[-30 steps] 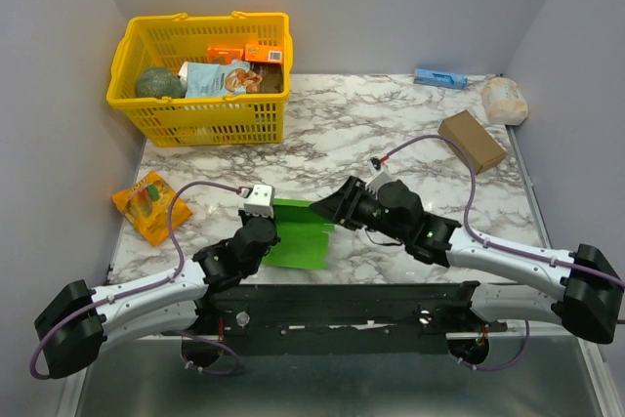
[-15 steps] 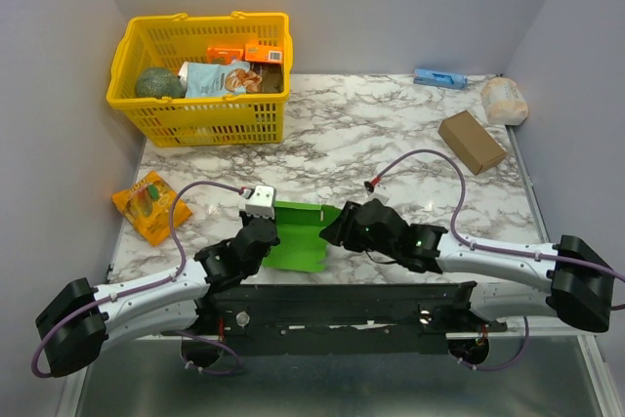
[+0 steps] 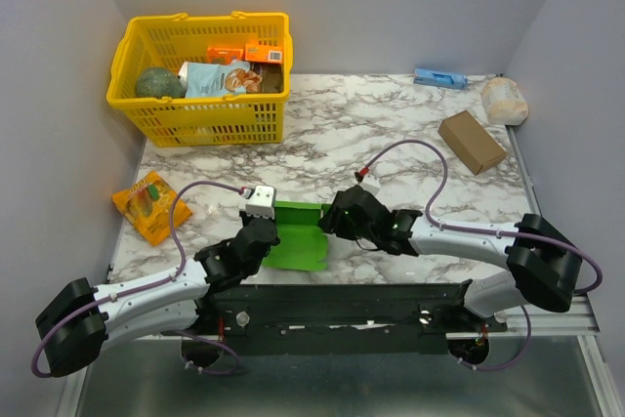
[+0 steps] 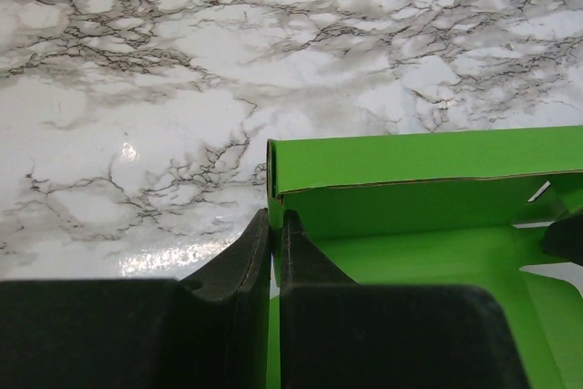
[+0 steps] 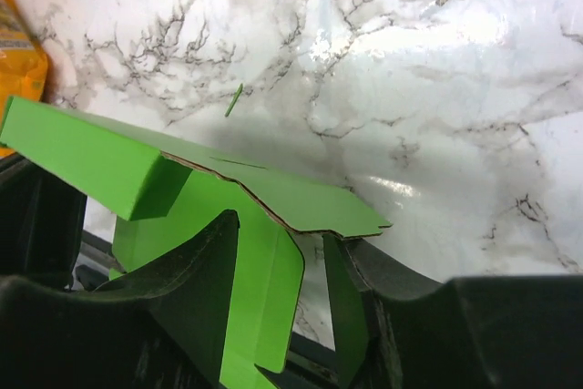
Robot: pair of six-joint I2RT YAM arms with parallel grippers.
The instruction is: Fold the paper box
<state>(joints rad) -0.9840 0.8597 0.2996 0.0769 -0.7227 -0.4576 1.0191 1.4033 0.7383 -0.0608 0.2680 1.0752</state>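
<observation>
Pinching: left gripper (image 4: 275,218) clamped on box (image 4: 410,170) corner edge.
Right gripper (image 5: 281,236): jaws apart, one flap (image 5: 264,298) hanging between.
Box: held up above table (image 4: 182,88), partly folded.

The table (image 3: 391,124) has a white marble-patterned top with grey veins, and 5 things lie on it. A yellow basket (image 3: 200,109) stands at the far left corner. An orange packet (image 3: 149,205) lies flat at the left edge, well in front of the basket. A small blue item (image 3: 439,78) lies along the far edge, right of the middle. A pale wrapped bundle (image 3: 504,100) sits in the far right corner, with 1 brown cardboard box (image 3: 472,141) just in front of it, set at an angle. The green paper box (image 3: 298,241) is held up close to the near edge, left of the middle, well apart from the rest.
</observation>
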